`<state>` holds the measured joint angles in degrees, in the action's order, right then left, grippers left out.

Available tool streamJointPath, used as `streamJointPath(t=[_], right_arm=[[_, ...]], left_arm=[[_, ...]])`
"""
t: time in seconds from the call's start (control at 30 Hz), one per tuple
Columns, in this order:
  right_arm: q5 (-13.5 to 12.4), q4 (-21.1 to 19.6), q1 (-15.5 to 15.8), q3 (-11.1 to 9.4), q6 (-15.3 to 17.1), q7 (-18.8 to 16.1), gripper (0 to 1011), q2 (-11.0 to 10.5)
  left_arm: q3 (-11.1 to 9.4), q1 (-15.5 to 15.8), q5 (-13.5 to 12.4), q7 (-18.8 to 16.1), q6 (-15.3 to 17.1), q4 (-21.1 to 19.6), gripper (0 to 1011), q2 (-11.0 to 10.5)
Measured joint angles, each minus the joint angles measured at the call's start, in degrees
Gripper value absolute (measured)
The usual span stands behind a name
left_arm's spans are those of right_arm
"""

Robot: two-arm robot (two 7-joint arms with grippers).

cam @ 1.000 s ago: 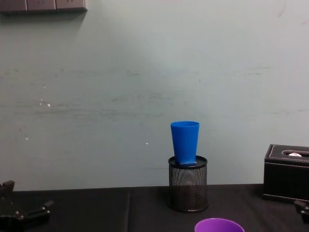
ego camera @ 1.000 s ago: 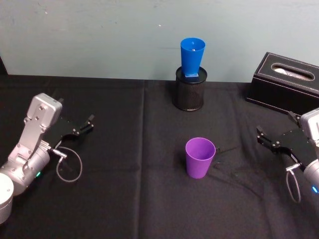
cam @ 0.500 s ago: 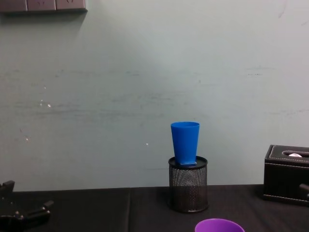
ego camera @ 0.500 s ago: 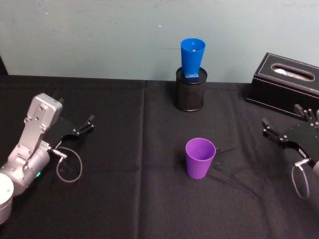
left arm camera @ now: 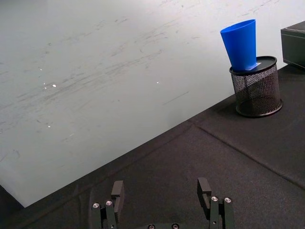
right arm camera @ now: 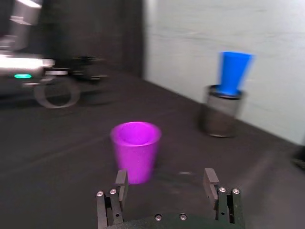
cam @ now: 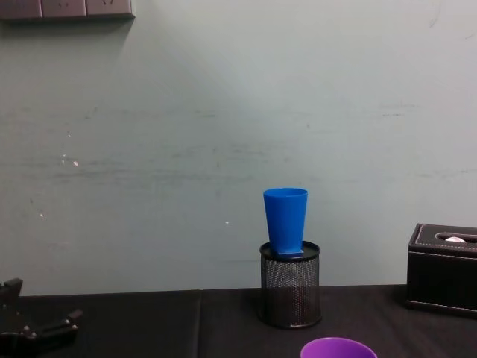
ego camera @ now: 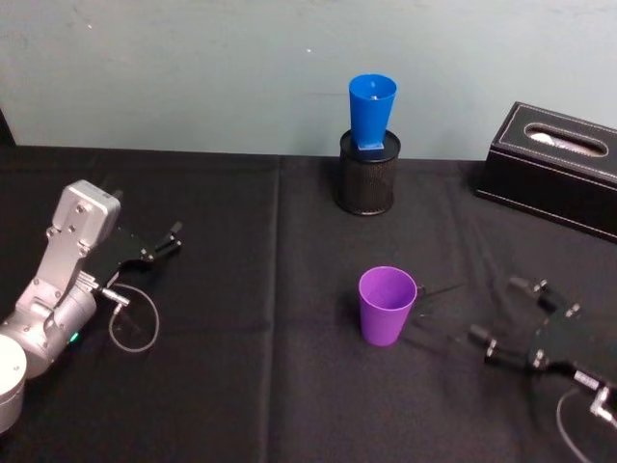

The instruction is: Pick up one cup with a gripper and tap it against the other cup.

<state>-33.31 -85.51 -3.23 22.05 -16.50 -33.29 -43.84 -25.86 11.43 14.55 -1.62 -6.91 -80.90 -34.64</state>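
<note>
A table draped in black cloth (ego camera: 241,386) is seen against a pale wall. A black tissue box (ego camera: 554,159) is set at the far right.

The left gripper (ego camera: 172,241) is parked above the cloth at the left, well apart from both cups, with its fingers spread.

A black mesh pen holder (ego camera: 366,178) is placed at the back centre. The blue cup (ego camera: 371,109) is perched on its top, upright, rim up, long axis vertical.

The purple cup (ego camera: 387,306) is stood on the cloth near the centre, upright, wide rim up, tapered toward its base, long axis vertical.

The right gripper (ego camera: 498,309) is held low just to the cup's right, fingers parted and empty, pointed at the cup.

The step in hand is judged to be the reach for the grasp. Next, the parted fingers would need to be carried around the purple cup's wall and closed, then the cup lifted toward the blue one.
</note>
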Motion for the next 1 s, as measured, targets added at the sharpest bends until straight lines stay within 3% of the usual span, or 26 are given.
streamJointPath(t=[0.03,0.27,0.67,1.0], right_arm=[[-0.71,0.41,-0.18,0.62,-0.41,-3.23,1002,-0.07],[-1.01,2.10,-2.61,3.30,0.23,-10.54,1003,1.69],[3.13,7.02,-8.88,5.88,4.24,-11.19,1003,7.92],[5.04,11.73,-13.10,6.55,6.85,-8.70,1002,12.97]], left_arm=[[0.00,0.00,0.00,0.00,0.00,0.00,1005,0.00],[0.00,0.00,0.00,0.00,0.00,0.00,1004,0.00],[0.00,0.00,0.00,0.00,0.00,0.00,1005,0.00],[0.00,0.00,0.00,0.00,0.00,0.00,1005,0.00]])
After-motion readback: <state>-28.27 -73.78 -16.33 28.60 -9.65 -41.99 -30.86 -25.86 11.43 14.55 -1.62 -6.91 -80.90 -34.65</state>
